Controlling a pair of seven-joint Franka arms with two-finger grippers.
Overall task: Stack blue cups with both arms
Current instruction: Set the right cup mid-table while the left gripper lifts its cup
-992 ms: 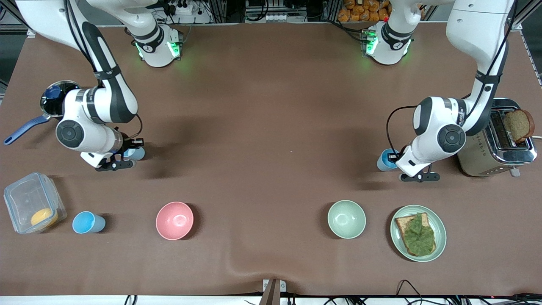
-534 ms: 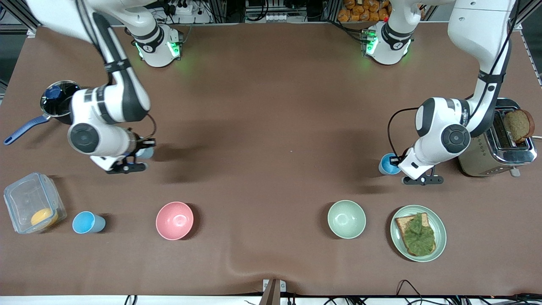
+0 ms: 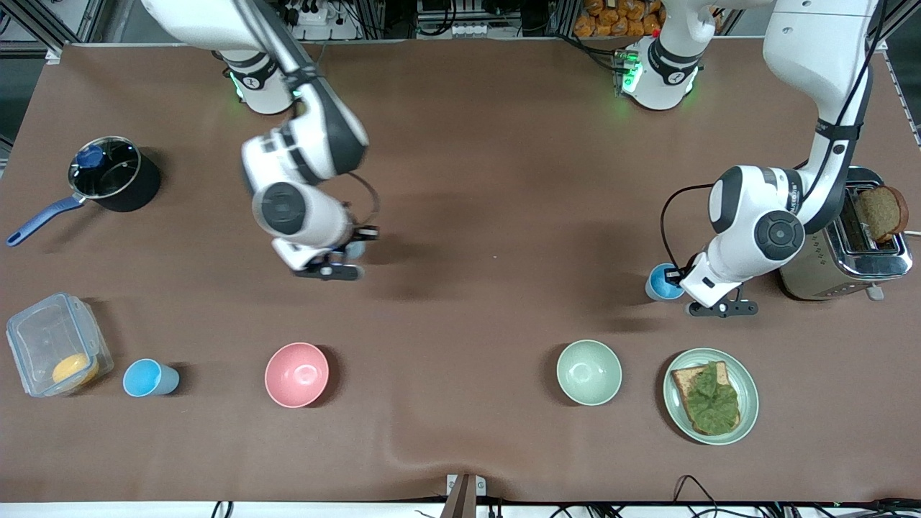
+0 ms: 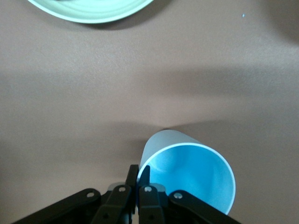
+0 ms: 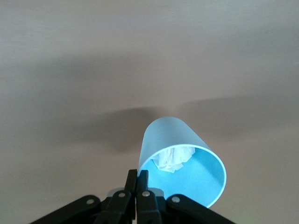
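Note:
My right gripper [image 3: 350, 243] is shut on the rim of a light-blue cup [image 3: 357, 251] and holds it over the bare middle of the table. In the right wrist view the fingers [image 5: 131, 179] pinch the wall of that cup [image 5: 173, 135], which has white crumpled paper inside. My left gripper [image 3: 675, 275] is shut on the rim of a second blue cup [image 3: 659, 283], low over the table beside the toaster. In the left wrist view that cup [image 4: 196, 172] is sky-blue inside. A third blue cup [image 3: 147, 378] stands on the table by the plastic box.
A pink bowl [image 3: 296, 374] and a pale green bowl [image 3: 588, 372] stand nearer the camera. A green plate with toast [image 3: 711, 396], a toaster [image 3: 849, 241], a black pot [image 3: 111, 176] and a clear box [image 3: 54, 345] sit at the table's ends.
My right arm has carried its cup from beside the pot toward the middle of the table. My left gripper and its cup have shifted slightly toward the camera.

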